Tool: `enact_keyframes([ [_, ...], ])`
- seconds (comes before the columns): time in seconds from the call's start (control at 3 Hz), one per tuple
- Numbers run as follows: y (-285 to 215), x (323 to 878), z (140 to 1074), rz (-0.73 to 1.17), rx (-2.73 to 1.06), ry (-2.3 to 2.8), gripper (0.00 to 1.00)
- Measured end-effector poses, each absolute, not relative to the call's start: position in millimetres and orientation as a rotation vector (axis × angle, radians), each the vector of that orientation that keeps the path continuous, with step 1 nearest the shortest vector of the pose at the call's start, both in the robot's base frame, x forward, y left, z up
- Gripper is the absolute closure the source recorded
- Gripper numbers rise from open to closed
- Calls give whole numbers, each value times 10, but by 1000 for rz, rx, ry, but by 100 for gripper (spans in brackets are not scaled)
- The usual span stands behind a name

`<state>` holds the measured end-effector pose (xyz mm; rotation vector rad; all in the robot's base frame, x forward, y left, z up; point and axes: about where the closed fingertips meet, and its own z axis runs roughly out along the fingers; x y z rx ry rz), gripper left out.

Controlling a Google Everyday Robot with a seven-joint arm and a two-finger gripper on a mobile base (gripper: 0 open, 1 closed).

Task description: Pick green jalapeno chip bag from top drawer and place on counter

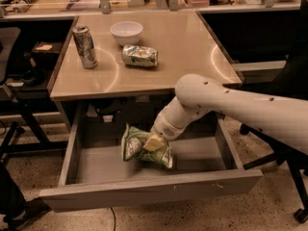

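Observation:
The green jalapeno chip bag (131, 146), crumpled light green with white patches, is in the middle of the open top drawer (149, 192), tilted up from the drawer floor. My gripper (154, 142) reaches down into the drawer from the right and is shut on the bag's upper right part; a yellowish fingertip (152, 143) shows against the foil. My white arm crosses over the drawer's right half. The beige counter (187, 57) lies directly above and behind the drawer.
On the counter stand an upright can (85, 47), a white bowl (126, 32) and a green-and-silver can (140, 56) lying on its side. A cluttered workbench (57, 1) runs along the back. Dark chair legs (296, 177) stand at the right.

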<state>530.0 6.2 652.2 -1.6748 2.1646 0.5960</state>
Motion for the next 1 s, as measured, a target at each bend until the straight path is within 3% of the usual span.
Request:
enact_keyframes([
  [1.0, -1042, 5241, 7590, 380, -1385, 2371, 100],
])
